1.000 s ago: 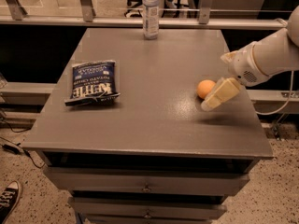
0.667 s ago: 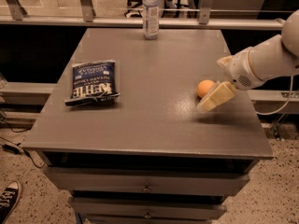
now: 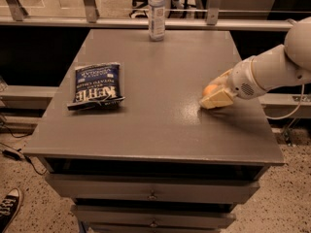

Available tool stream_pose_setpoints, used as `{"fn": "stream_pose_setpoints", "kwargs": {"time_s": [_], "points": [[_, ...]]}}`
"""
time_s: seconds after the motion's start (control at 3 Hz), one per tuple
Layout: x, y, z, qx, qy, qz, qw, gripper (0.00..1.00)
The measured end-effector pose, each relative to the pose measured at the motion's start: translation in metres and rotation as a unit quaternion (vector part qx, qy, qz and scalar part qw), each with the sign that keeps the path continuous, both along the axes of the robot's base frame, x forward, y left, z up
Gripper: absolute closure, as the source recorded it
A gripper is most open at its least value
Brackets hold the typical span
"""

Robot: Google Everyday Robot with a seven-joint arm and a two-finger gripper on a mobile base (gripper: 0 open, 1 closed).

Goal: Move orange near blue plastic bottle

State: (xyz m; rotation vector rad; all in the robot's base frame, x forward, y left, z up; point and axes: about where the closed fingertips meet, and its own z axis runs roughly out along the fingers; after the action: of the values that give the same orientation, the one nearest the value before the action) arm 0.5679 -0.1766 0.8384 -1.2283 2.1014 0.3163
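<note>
My cream two-finger gripper lies low near the right edge of the grey surface, fingers apart around the small round orange fruit, ready to grasp it; the tall clear bluish plastic bottle waits at the far edge

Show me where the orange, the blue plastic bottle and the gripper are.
orange (image 3: pixel 209 89): camera view, its visible side.
blue plastic bottle (image 3: pixel 156 14): camera view, its label.
gripper (image 3: pixel 212 97): camera view, its pale tip by the orange.
</note>
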Motion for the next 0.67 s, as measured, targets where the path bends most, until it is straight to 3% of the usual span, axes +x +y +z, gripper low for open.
{"fn": "stream_pose_setpoints", "kwargs": {"time_s": [0.67], "points": [[0.017,-0.008,0.032,0.000,-0.029,-0.004,0.9996,0.97]]}}
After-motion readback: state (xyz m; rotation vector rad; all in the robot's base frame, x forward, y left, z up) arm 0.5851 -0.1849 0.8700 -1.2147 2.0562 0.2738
